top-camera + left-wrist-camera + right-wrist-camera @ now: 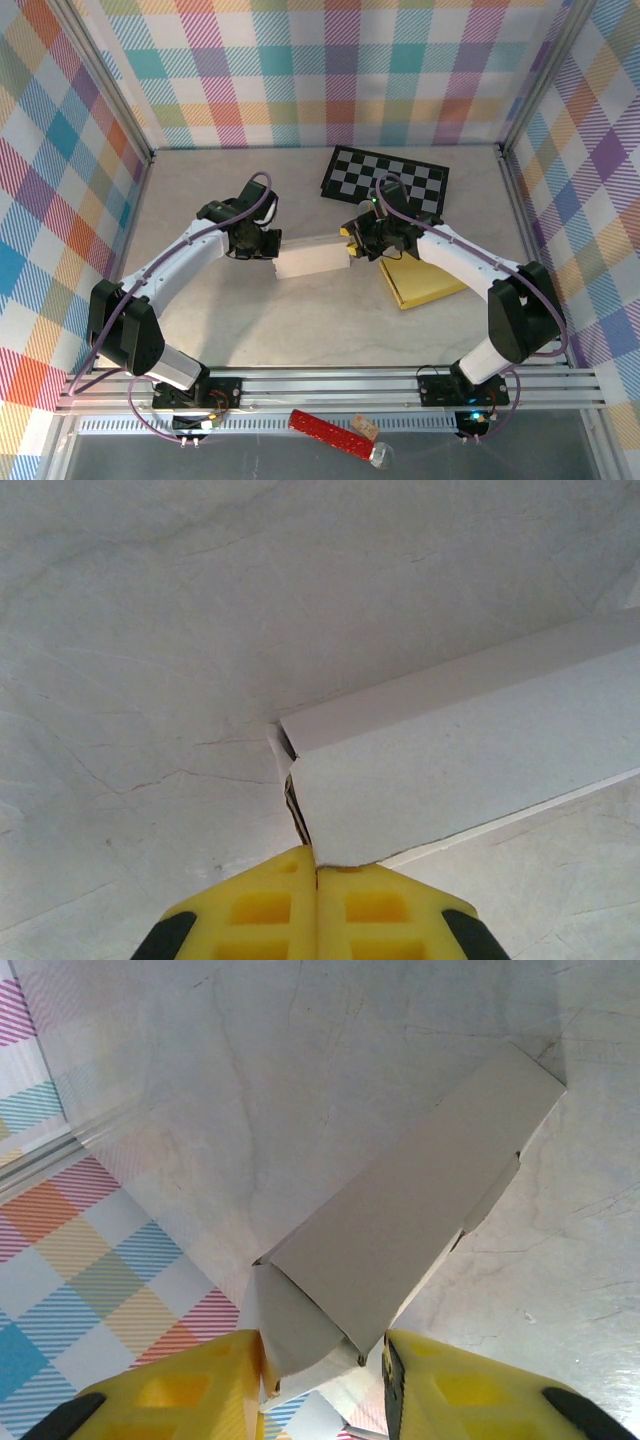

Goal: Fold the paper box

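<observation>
A long white paper box (pixel 312 257) lies across the middle of the table between both arms. My left gripper (pixel 272 246) is at its left end, its yellow fingers (pixel 270 905) pressed together and shut on the thin edge of the box (pixel 460 750) beside a small corner flap. My right gripper (pixel 352 246) is at the other end. There its jaws straddle the box's end (pixel 400 1210): the left finger (pixel 190 1390) touches a folded-down end flap, and the right finger (pixel 470 1385) stands a sliver off the box's corner.
A black-and-grey checkerboard (pixel 385 178) lies at the back right. A yellow flat pad (pixel 425 280) sits under the right arm's forearm. Plaid walls enclose three sides. A red tube (pixel 330 432) lies below the front rail.
</observation>
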